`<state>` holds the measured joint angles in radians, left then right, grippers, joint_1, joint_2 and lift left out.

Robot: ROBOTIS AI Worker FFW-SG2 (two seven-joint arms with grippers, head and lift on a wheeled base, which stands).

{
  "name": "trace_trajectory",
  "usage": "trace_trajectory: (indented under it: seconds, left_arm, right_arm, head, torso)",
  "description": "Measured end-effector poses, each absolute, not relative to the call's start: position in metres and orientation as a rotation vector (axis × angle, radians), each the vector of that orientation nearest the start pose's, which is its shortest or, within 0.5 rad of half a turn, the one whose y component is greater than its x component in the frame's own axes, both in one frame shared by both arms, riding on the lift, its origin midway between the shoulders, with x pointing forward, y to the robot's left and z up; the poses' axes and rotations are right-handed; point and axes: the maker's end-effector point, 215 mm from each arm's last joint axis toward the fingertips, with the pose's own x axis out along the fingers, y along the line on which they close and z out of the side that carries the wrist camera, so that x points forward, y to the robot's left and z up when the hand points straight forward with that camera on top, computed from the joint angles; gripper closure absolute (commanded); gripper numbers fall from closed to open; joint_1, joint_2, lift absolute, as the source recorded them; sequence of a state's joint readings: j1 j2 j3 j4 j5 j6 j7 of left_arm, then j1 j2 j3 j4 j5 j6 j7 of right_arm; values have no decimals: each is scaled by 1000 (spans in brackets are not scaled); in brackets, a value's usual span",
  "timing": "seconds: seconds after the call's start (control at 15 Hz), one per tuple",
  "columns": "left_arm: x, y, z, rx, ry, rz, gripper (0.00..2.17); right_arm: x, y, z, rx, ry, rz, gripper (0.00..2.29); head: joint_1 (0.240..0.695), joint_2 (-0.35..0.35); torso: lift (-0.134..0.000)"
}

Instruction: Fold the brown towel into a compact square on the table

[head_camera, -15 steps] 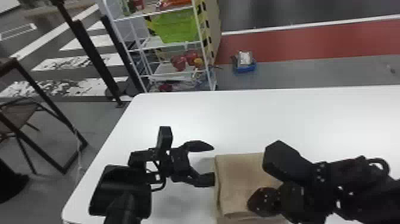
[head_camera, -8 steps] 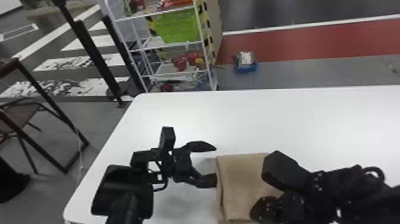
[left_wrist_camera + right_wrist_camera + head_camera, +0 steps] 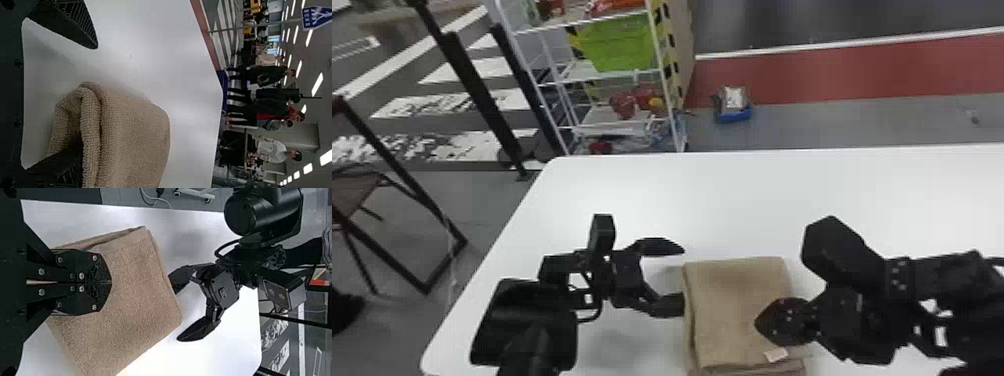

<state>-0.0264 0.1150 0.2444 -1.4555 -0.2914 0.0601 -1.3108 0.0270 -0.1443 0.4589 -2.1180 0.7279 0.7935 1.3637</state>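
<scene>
Head view: the brown towel lies folded into a thick, roughly rectangular bundle on the white table, between the two grippers, with a small pale tag near one corner. The left gripper is at the towel's left side, its fingers spread wide apart. In the left wrist view, one finger reaches in by the open end of the fold, while the other stands clear over the table. The right gripper is over the towel's right part, fingertips together; whether they press on the cloth is hard to say.
</scene>
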Motion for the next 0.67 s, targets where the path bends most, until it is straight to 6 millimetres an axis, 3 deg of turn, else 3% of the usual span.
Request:
trace_trajectory:
  seconds: [0.4,0.67]
  left_arm:
    - [467,190,-450,207,387,-1049,43]
    - [467,191,-451,209,390,-1047,43]
  right_arm:
    - [375,-12,-421,-613,687,1257,1868]
    - [368,-20,-421,-624,693,1250,1865]
  head:
    - [695,236]
    - [695,228]
  torso:
    - [-134]
    - [-134]
